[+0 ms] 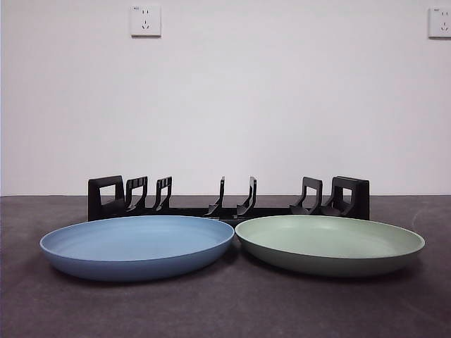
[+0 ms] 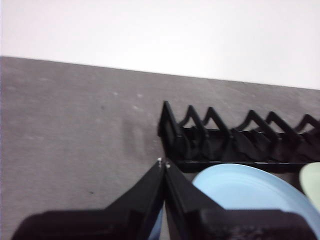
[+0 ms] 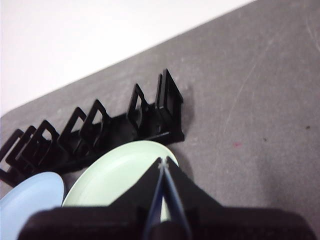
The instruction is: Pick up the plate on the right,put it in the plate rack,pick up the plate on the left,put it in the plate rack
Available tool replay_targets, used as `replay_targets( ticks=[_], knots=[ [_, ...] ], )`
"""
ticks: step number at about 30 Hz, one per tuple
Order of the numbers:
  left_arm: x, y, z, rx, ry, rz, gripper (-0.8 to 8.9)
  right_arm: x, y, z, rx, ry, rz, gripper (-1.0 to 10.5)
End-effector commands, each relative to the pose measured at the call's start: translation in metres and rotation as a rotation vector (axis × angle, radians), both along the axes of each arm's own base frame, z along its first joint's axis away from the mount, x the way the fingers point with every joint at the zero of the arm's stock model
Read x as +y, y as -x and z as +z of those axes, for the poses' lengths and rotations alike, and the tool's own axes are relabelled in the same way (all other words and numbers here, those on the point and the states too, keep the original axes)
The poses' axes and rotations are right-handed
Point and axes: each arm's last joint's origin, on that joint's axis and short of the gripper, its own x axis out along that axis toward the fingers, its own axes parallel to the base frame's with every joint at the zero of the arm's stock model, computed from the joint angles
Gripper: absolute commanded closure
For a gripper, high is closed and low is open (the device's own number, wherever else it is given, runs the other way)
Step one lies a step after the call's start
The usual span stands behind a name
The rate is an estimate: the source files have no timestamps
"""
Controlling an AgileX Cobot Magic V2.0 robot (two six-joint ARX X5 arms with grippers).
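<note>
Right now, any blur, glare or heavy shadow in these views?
Front view: sharp, even light, soft shadows under the blue plate and green plate. Left wrist view: soft focus, rack slightly blurred. Right wrist view: fingers blurred up close, no glare.

Only the two grippers are seen of the robot, each from its own wrist camera. The left gripper [image 2: 164, 163] is made of two matt black jaws, broad at the base and tapered to narrow tips, where small pale specks are seen. The right gripper [image 3: 163, 163] is built alike, with a bluish sheen along the jaws' inner edges.
</note>
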Motion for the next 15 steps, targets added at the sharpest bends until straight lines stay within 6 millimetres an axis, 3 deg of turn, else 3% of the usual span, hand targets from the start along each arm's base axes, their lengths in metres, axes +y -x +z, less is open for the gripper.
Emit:
replay_targets(
  ticks=[1, 8, 15],
  knots=[
    [-0.002, -0.008, 0.013, 0.041, 0.026, -0.054, 8.2, 0.001, -0.007, 0.012, 0.055, -0.01, -0.001, 9.6],
    [-0.011, -0.041, 0.045, 0.167, 0.067, -0.313, 8.19, 0.007, -0.034, 0.028, 0.22, -0.029, 0.146, 9.6],
    [-0.028, -0.076, 0.055, 0.28, 0.091, -0.562, 7.72, 0.014, -0.064, 0.014, 0.405, -0.052, 0.289, 9.4]
  ],
)
